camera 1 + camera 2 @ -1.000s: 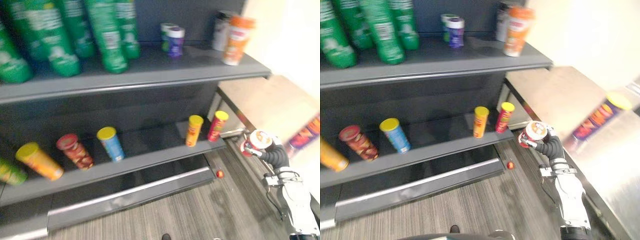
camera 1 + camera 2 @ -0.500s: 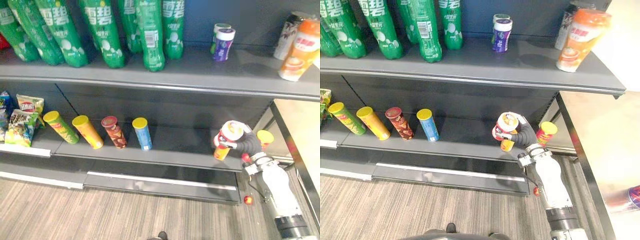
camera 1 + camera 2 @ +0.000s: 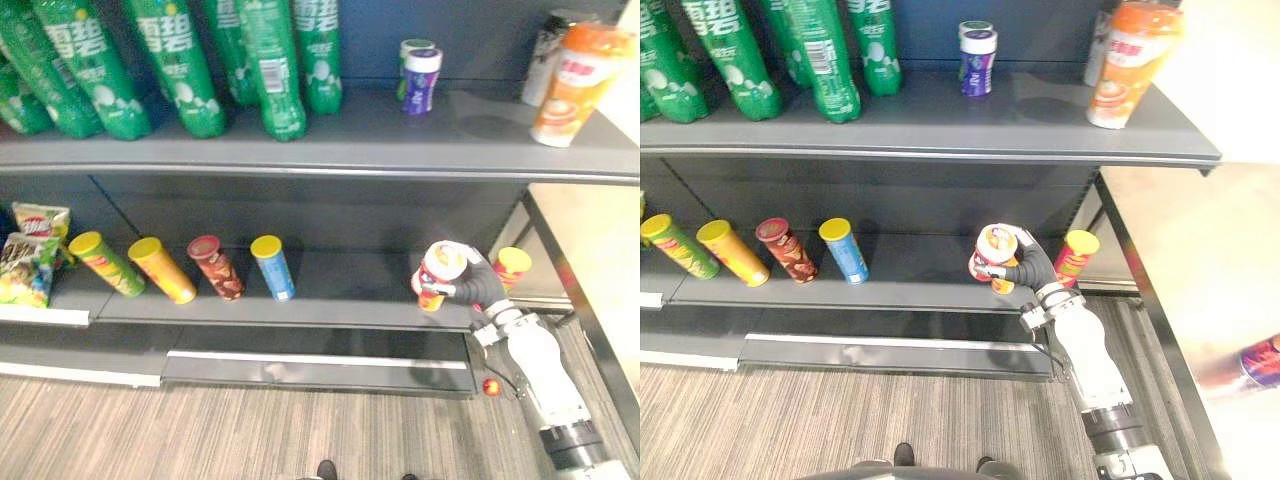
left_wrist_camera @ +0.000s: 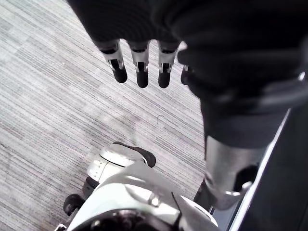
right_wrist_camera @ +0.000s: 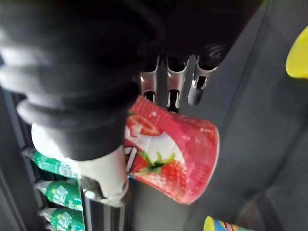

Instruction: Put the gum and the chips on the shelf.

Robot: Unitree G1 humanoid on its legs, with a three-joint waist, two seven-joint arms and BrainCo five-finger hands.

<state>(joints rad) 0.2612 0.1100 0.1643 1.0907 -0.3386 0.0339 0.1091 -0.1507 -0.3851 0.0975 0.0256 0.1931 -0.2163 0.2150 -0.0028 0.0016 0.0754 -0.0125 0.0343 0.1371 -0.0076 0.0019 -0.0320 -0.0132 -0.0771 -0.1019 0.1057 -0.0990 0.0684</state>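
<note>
My right hand (image 3: 474,286) is shut on a red gum tub (image 3: 441,265) with a white lid and a strawberry picture. It holds the tub just over the right part of the lower shelf (image 3: 350,300), in front of an orange chips can (image 3: 430,299). In the right wrist view the fingers (image 5: 175,86) and thumb curl round the gum tub (image 5: 178,163). Further chips cans lie on that shelf: a green, a yellow (image 3: 160,269), a red (image 3: 215,267), a blue (image 3: 272,267), and a red one with a yellow lid (image 3: 510,268). My left hand (image 4: 139,67) hangs open over the floor.
The upper shelf (image 3: 330,150) carries green bottles (image 3: 260,60), a purple and a green gum bottle (image 3: 420,75), an orange cup (image 3: 575,85) and a can. Chip bags (image 3: 30,250) sit at the lower shelf's left end. A small red ball (image 3: 490,387) lies on the floor below my right arm.
The camera has swung to face the shelves. My right hand has carried the gum tub from beside the shelf's right end to over the lower shelf, then a little further left.
</note>
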